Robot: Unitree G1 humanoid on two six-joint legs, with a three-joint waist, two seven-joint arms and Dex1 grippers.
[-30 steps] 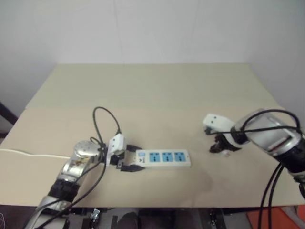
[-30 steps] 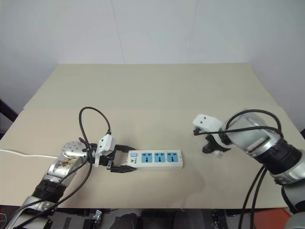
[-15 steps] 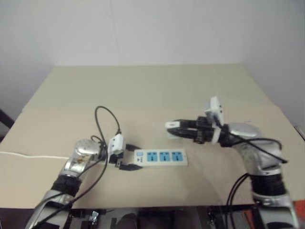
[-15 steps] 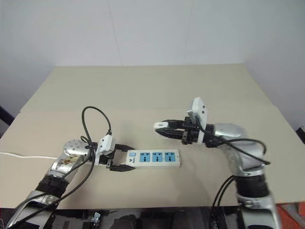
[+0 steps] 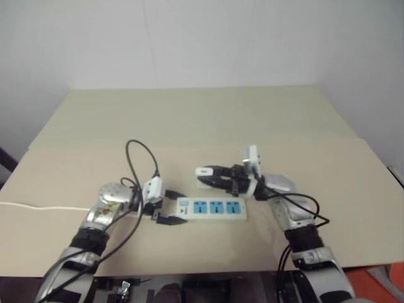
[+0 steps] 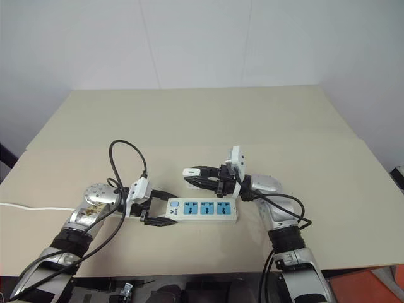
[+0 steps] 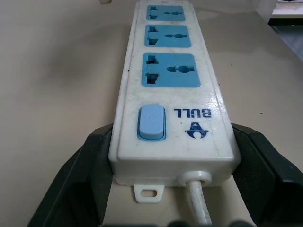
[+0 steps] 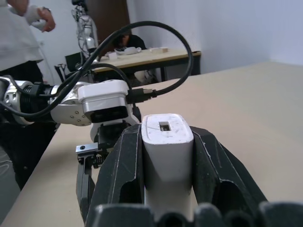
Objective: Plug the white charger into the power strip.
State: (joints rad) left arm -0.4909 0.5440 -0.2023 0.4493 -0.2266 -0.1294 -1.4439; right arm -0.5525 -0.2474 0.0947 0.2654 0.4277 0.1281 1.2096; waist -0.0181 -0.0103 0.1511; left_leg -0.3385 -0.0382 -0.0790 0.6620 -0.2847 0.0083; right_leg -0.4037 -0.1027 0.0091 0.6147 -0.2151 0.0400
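The power strip, long and white with three blue sockets, lies flat on the table. My left gripper is shut on its switch end, one black finger on each side where the white cord leaves it. The white charger sits between the fingers of my right gripper, which is shut on it. That gripper lies about level and points to the left. It holds the charger in the air just beyond the strip's switch end, apart from the strip. The charger's prongs are hidden.
The tan table stretches far behind the strip. The strip's white cord runs off the left edge. A black cable loop rises from my left wrist. A person and a desk stand beyond the table.
My right gripper has swung left from the right side of the table, turning from pointing down to level, and carried the charger over to the strip. The left gripper kept its hold.
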